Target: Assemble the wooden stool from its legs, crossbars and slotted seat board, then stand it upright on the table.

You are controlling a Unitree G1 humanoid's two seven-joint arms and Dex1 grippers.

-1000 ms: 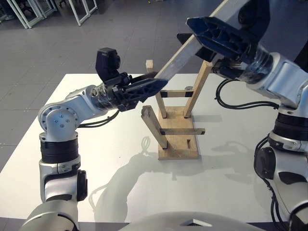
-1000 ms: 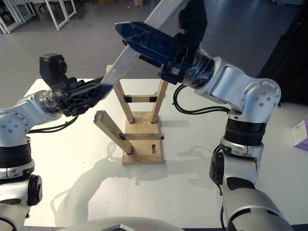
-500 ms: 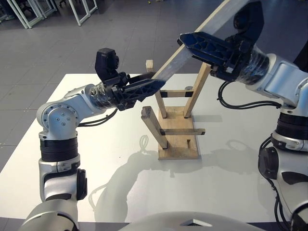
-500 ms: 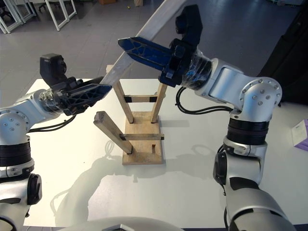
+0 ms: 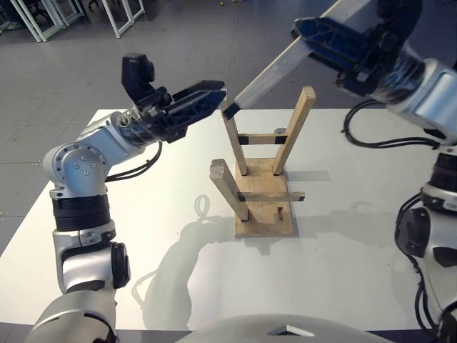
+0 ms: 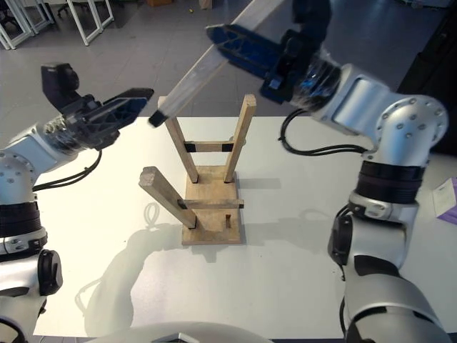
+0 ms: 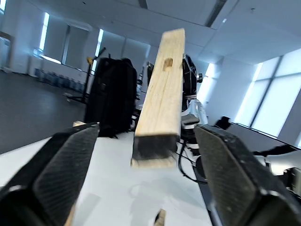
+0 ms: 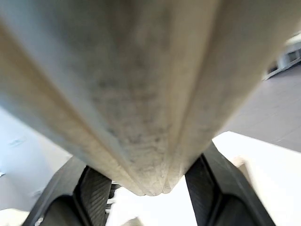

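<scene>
The seat board (image 5: 265, 217) lies flat on the white table (image 5: 143, 243). Two legs joined by a crossbar (image 5: 261, 138) stand upright in it. A third leg (image 5: 228, 187) leans to the left, with a second crossbar (image 5: 271, 194) attached. My right gripper (image 5: 305, 33) is shut on a loose wooden leg (image 5: 275, 71), held slanted high above the stool. The leg's lower end (image 7: 159, 148) hangs just ahead of my left gripper (image 5: 213, 94), which is open with its fingers (image 7: 51, 183) spread on either side and not touching it.
White table frames (image 5: 43, 21) stand on the grey floor behind the table. A pale purple object (image 6: 447, 196) lies at the table's right edge. The table's front and left parts are bare.
My left gripper has opened, let go of the loose leg's lower end and drawn back to the left. The right gripper has carried the leg to the right.
</scene>
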